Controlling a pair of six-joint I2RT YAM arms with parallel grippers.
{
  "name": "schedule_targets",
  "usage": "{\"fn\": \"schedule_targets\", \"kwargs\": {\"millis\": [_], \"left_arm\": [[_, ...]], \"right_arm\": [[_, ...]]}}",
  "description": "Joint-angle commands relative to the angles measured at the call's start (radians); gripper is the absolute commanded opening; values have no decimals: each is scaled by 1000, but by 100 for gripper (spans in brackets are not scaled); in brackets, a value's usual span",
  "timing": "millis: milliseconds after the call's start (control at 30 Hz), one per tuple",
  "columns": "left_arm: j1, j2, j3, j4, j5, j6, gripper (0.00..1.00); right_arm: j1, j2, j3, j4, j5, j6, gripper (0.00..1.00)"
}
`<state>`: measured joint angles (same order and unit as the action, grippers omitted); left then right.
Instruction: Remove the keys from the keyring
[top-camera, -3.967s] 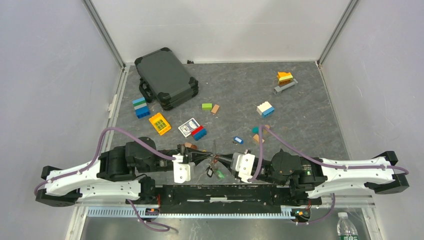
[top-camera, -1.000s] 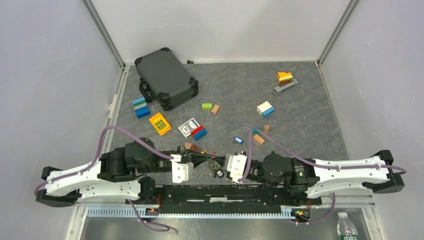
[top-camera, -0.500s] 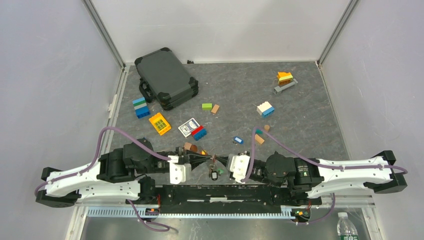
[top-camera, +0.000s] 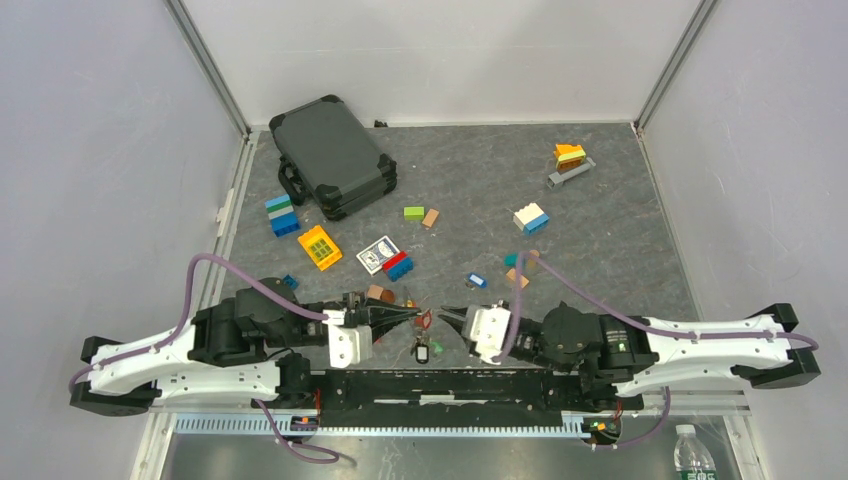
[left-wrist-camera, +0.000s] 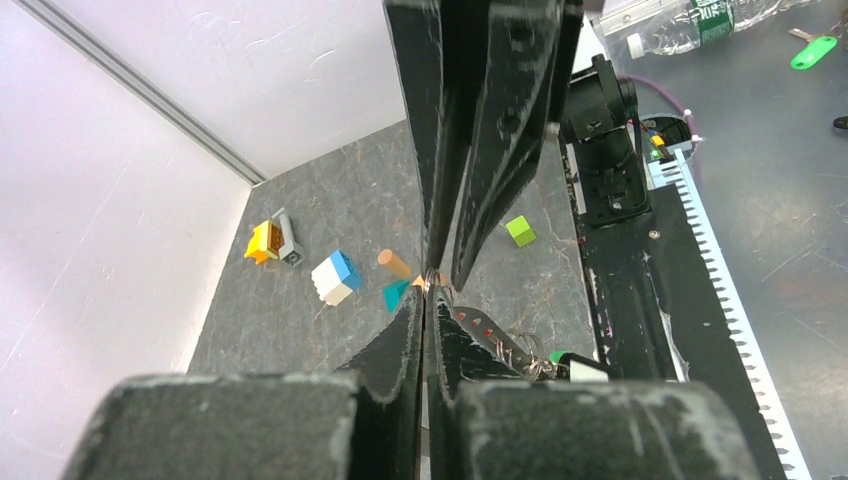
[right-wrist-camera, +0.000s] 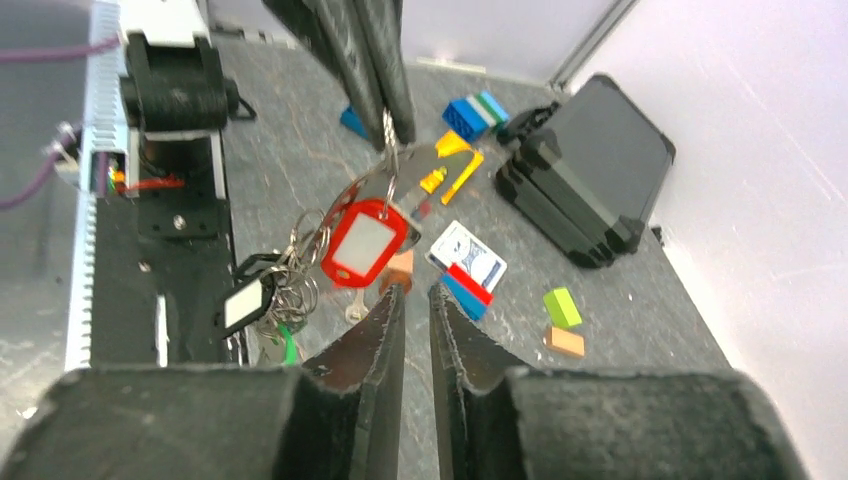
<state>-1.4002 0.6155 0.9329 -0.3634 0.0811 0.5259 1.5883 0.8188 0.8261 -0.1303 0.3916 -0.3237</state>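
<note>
We see the left fingers (top-camera: 412, 317) pressed together on the keyring (right-wrist-camera: 388, 135), pinching the thin metal loop at its top, high over the near middle of the table (top-camera: 600, 230). The keys (right-wrist-camera: 290, 285) hang from the loop in a loose bunch under those fingertips. The red tag (right-wrist-camera: 365, 243) sits highest, with a silver blade tilted behind it. The black tag with a white label (right-wrist-camera: 248, 302) is lower and nearer the arm bases, and a bit of green tag (right-wrist-camera: 287, 350) shows beneath it.

The right fingers (top-camera: 450, 315) point at the bunch from the other side. They stand slightly apart with nothing between them, just beside the keys but clear of them. From the right wrist, the red tag hangs directly beyond the narrow gap.

Further back on the table lie the playing-card box (top-camera: 377, 253) with a red and blue block (top-camera: 399, 266) touching it, a yellow block (top-camera: 320, 246) and a dark hard case (top-camera: 333, 155). All of these are well apart from the keys.
</note>
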Motion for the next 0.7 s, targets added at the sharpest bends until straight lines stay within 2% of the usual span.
{"fn": "schedule_targets", "kwargs": {"millis": [0, 233, 533, 667], "left_arm": [[-5, 3, 7, 82, 15, -40, 2], [-5, 14, 6, 98, 32, -50, 2], [-5, 33, 4, 122, 65, -57, 2], [-5, 39, 4, 126, 77, -59, 2]], "right_arm": [[1, -70, -30, 180, -79, -9, 21], [2, -84, -65, 292, -170, -17, 28], [1, -38, -54, 288, -168, -17, 28], [2, -40, -58, 288, -162, -12, 24]]}}
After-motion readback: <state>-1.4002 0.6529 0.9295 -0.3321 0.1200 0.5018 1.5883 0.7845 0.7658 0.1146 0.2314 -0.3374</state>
